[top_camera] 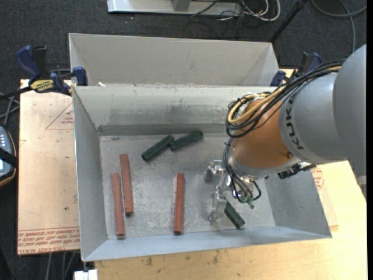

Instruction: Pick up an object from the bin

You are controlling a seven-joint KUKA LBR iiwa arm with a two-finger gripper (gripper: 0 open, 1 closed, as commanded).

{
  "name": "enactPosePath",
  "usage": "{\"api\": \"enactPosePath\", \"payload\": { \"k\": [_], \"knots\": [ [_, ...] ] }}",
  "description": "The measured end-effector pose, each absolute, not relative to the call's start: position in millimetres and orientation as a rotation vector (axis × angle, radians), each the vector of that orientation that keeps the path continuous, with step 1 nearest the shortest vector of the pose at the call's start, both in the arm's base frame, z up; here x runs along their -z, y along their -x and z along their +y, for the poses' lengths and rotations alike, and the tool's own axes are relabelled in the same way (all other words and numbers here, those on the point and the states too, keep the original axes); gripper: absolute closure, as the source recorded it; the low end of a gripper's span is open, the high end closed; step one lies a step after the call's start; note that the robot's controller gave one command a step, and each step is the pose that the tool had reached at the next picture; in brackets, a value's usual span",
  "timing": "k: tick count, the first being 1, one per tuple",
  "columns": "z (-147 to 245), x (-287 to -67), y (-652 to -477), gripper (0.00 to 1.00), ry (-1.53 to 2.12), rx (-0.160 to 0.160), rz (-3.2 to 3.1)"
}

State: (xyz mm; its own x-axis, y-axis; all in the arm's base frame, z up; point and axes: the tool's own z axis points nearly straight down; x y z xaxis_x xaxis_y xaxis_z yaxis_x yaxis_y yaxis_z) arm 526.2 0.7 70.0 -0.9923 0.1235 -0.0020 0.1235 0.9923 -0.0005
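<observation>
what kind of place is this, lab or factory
Most likely a robotics lab rather than a factory: a KUKA arm reaches into a grey metal bin holding only a few red bars and green bars, and loose cables lie on the dark carpet behind it.

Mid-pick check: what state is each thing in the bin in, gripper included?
gripper: low at front right, beside the short green block.
short green block: lying flat, slanted.
left green bar: lying flat, slanted, near the back.
right green bar: lying flat, end meeting the left green bar.
outer red stick: lying flat, far left.
inner red stick: lying flat, alongside it.
middle red stick: lying flat, alone.
</observation>
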Motion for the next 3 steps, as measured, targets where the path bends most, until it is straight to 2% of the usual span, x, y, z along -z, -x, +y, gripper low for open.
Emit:
{"api": "enactPosePath", "payload": {
  "k": [1, 2, 3],
  "knots": [
    [-34.4, -69.8, -513.2, 0.0, -0.12, -0.006, 3.139],
    [-63.2, -70.6, -518.4, 1.0, -0.002, -0.001, 3.14],
    [-63.2, -70.6, -518.4, 1.0, -0.002, -0.001, 3.14]
  ]
}}
